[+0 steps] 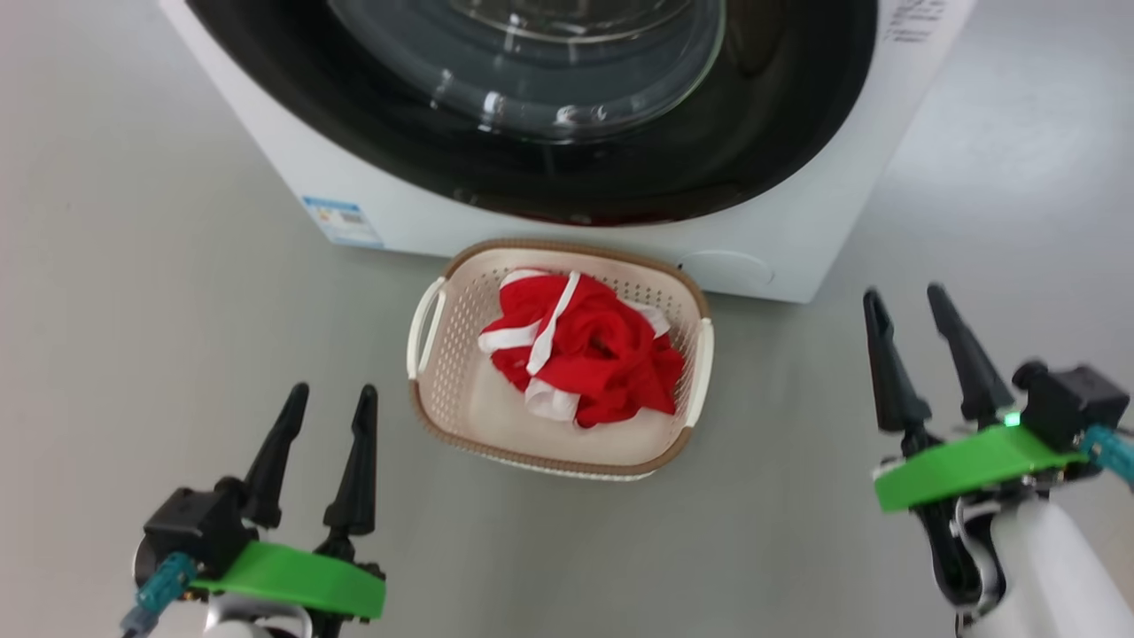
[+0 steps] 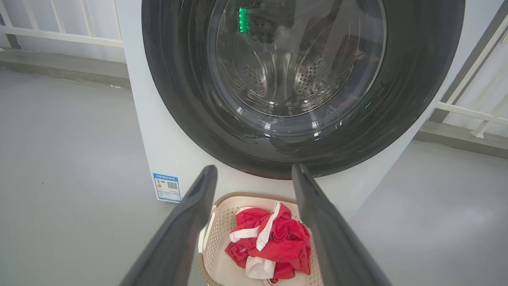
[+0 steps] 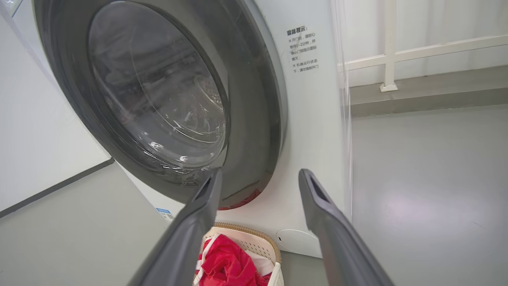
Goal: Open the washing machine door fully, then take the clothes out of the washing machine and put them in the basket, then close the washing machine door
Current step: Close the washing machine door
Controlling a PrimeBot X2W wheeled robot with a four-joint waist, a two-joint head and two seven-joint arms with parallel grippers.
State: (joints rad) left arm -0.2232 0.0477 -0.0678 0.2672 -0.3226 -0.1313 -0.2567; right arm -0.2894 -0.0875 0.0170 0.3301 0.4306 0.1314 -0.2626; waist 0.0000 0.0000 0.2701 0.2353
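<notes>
Evidently the work is close to finished, judging by how things lie. The washing machine door (image 1: 532, 89) sits flush against the white washing machine (image 1: 425, 232), and through its glass the steel drum looks bare of laundry.

The basket (image 1: 500, 412) stands on the floor (image 1: 177, 266) just in front of the machine, below the door, a sensible spot for a short carry from drum to basket. It holds the clothes (image 1: 594, 354), a crumpled red heap with white strips, lying toward its far right side; the near left part of its bottom is bare.

The left end effector (image 1: 334, 394) hovers near and left of the basket, its fingers spread wide with nothing between them. The right end effector (image 1: 904, 297) hangs to the right, likewise wide apart and empty. Both are clear of door and basket, which suits a task with no grasp left to make.
</notes>
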